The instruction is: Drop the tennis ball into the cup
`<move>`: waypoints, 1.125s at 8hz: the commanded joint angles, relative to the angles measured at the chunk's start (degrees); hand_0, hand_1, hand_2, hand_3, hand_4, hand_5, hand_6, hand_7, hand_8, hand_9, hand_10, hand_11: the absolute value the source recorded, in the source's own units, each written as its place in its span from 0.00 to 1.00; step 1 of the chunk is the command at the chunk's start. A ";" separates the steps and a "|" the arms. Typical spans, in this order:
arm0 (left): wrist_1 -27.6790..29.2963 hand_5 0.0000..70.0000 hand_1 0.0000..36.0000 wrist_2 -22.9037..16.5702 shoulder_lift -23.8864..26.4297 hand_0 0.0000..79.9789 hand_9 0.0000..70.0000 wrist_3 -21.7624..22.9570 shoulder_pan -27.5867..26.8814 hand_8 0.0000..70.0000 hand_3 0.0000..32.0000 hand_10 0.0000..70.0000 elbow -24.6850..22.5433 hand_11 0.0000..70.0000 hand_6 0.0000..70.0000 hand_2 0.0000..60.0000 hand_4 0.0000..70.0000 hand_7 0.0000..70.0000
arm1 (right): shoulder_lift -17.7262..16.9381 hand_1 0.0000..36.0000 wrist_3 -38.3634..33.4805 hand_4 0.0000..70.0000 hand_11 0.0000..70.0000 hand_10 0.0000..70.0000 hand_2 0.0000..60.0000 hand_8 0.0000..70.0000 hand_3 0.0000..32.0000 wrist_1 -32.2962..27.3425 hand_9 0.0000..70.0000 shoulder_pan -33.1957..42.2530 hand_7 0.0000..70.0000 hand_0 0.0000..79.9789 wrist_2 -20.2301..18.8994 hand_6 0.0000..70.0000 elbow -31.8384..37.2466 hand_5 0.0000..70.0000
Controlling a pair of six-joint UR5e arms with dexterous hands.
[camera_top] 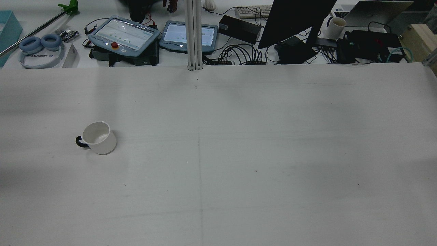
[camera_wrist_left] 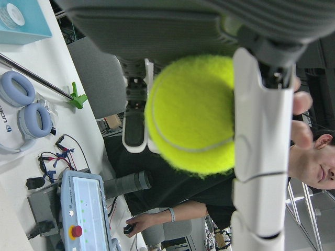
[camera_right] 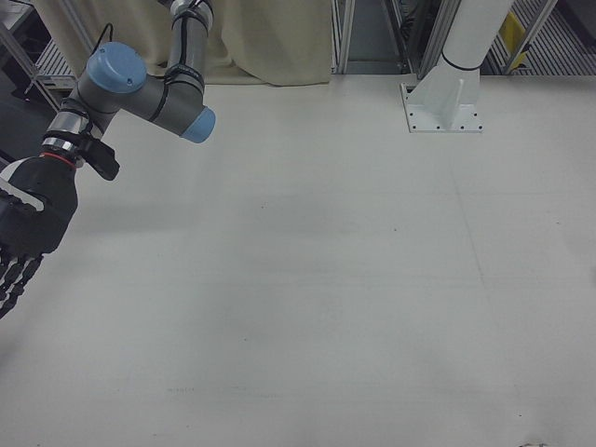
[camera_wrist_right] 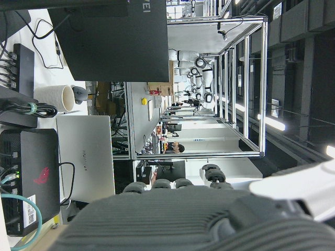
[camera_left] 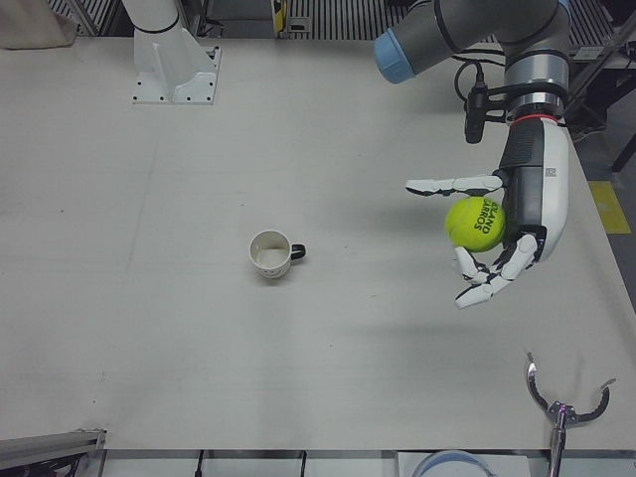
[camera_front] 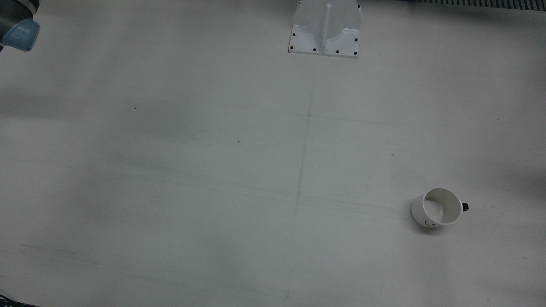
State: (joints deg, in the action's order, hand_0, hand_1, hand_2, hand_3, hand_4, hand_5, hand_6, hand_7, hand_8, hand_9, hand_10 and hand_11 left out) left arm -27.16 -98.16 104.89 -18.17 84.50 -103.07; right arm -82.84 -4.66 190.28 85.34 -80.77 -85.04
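A white cup [camera_left: 270,253] with a dark handle stands upright and empty on the table. It also shows in the front view [camera_front: 437,208] and the rear view [camera_top: 99,137]. My left hand [camera_left: 517,224] is shut on a yellow-green tennis ball [camera_left: 475,223], held in the air well to the view's right of the cup, near the table's side edge. The left hand view shows the ball [camera_wrist_left: 191,115] held between white fingers [camera_wrist_left: 261,146]. My right hand [camera_right: 20,233] hangs at the right-front view's left edge, fingers extended downward, holding nothing.
A white arm pedestal [camera_front: 326,27] is bolted at the robot's side of the table. A metal hooked tool [camera_left: 561,407] lies at the front edge. Teach pendants [camera_top: 124,36], cables and a monitor [camera_top: 293,20] crowd the desk beyond the table.
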 commanded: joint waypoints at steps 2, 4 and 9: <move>-5.87 0.25 0.55 -1.16 3.12 0.75 1.00 -0.28 -14.93 0.77 0.00 0.44 -8.18 0.65 0.74 0.05 0.42 1.00 | -0.04 0.00 0.00 0.00 0.00 0.00 0.00 0.00 0.00 0.00 0.00 0.00 0.00 0.00 0.00 0.00 0.05 0.00; -6.15 0.21 0.53 0.60 6.02 0.71 1.00 -0.55 -22.85 0.75 0.00 0.43 -8.11 0.64 0.57 0.07 0.42 1.00 | -0.04 0.00 0.00 0.00 0.00 0.00 0.00 0.00 0.00 0.00 0.00 0.00 0.00 0.00 0.00 0.00 0.05 0.00; -6.32 0.20 0.37 6.76 5.68 0.63 1.00 -0.99 -31.94 0.74 0.00 0.42 -7.32 0.61 0.64 0.17 0.36 1.00 | 0.05 0.00 0.00 0.00 0.00 0.00 0.00 0.00 0.00 0.00 0.00 0.00 0.00 0.00 0.00 0.00 0.14 0.00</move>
State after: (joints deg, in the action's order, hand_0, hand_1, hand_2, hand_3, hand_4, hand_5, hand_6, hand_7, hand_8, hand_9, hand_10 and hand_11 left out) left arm -33.49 -92.68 110.75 -19.04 54.51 -110.53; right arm -82.84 -4.66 190.29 85.34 -80.77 -84.92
